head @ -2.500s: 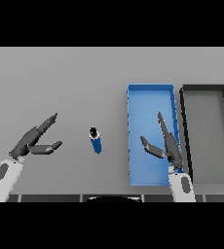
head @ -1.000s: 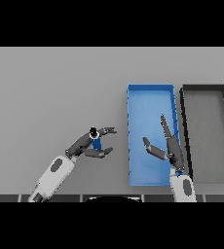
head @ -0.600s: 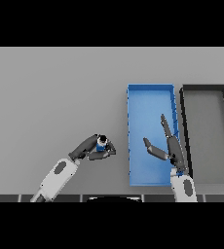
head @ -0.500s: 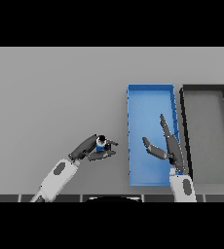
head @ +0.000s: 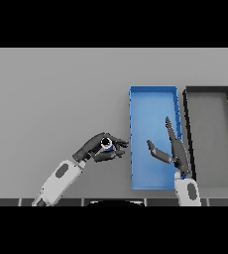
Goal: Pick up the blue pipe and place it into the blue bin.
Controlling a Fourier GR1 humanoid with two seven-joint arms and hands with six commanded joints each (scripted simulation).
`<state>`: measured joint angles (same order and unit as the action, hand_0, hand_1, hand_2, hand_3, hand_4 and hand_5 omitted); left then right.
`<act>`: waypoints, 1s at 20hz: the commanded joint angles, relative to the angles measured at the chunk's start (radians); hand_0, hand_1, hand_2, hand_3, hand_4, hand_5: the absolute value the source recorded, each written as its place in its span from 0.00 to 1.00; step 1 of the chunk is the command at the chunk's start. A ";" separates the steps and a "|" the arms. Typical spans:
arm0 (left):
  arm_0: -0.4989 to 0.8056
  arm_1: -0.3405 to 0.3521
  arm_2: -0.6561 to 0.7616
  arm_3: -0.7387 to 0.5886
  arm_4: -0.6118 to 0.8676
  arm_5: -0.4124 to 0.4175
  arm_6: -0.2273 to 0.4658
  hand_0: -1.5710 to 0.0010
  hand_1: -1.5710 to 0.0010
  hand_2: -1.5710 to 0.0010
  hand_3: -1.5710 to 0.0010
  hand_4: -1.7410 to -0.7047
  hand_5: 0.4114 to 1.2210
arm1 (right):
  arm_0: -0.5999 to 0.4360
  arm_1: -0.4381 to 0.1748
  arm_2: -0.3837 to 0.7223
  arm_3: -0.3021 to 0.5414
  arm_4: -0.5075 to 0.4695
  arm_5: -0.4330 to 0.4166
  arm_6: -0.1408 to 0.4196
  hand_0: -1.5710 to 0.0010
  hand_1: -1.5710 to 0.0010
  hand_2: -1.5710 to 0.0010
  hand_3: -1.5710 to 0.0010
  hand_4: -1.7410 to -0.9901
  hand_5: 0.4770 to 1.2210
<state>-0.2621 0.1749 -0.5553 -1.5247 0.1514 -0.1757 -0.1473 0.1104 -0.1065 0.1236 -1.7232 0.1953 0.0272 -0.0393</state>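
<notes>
I have my left hand (head: 97, 149) curled around the blue pipe (head: 106, 144), fingers wrapped on its sides, just left of the blue bin (head: 152, 97). The pipe looks short, rigid and light (probably smooth, so I judge it could slip), and a mid-body hold suits it. My right hand (head: 173, 149) hangs over the bin with fingers straight, crowding it. The near wall needs clearing; the grey table (head: 56, 89) leaves room.

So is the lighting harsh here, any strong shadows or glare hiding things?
Head view: light is flat and even, no glare; the grey table shows barely any shadow. The blue pipe is mostly hidden by the left robot hand curled round it, not by shade; only its ring end shows.
</notes>
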 commanded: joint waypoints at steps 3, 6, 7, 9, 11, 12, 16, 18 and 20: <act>-0.015 0.000 -0.008 -0.038 0.007 0.006 0.062 0.01 0.01 0.00 0.05 0.00 1.00 | 0.003 -0.004 -0.003 0.000 0.001 -0.001 -0.021 1.00 1.00 1.00 1.00 0.81 0.17; -0.009 0.004 -0.025 -0.055 -0.014 0.014 0.088 0.00 0.00 0.00 0.05 0.00 1.00 | 0.014 0.006 0.000 -0.003 0.018 -0.022 -0.012 1.00 1.00 1.00 1.00 0.82 0.17; -0.009 0.004 -0.023 -0.053 -0.013 0.015 0.088 0.00 0.00 0.00 0.05 0.00 1.00 | 0.018 0.008 0.001 -0.007 0.021 -0.026 -0.011 1.00 1.00 1.00 1.00 0.80 0.17; -0.006 0.007 -0.026 -0.049 -0.023 0.016 0.086 0.00 0.00 0.00 0.05 0.00 1.00 | 0.027 0.010 0.004 -0.019 0.025 -0.030 -0.010 1.00 1.00 1.00 1.00 0.75 0.17; -0.015 0.000 -0.020 -0.033 -0.023 0.019 0.095 0.00 0.00 0.00 0.05 0.00 1.00 | 0.047 0.014 0.016 -0.045 0.033 -0.029 -0.013 1.00 1.00 1.00 1.00 0.75 0.17; -0.017 0.005 -0.014 -0.036 -0.014 0.015 0.094 0.00 0.00 0.00 0.05 0.00 1.00 | 0.033 0.011 0.005 -0.053 -0.006 -0.009 -0.017 1.00 1.00 1.00 1.00 0.74 0.19; -0.015 0.001 -0.026 -0.042 -0.024 0.014 0.104 0.00 0.00 0.00 0.05 0.00 1.00 | 0.001 -0.065 -0.017 -0.157 -0.260 0.192 -0.020 1.00 1.00 1.00 1.00 0.68 0.13; -0.019 -0.006 -0.030 -0.039 -0.031 0.018 0.104 0.00 0.00 0.00 0.05 0.00 1.00 | -0.032 -0.130 -0.010 -0.235 -0.364 0.273 0.051 1.00 1.00 1.00 1.00 0.61 0.08; -0.023 -0.001 -0.025 -0.034 -0.031 0.012 0.094 0.00 0.00 0.00 0.05 0.00 1.00 | -0.096 -0.182 0.020 -0.281 -0.427 0.322 0.166 1.00 1.00 1.00 1.00 0.57 0.03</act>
<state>-0.2857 0.1736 -0.5809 -1.5587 0.1224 -0.1656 -0.0524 0.0133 -0.2887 0.1436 -2.0042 -0.2324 0.3500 0.1244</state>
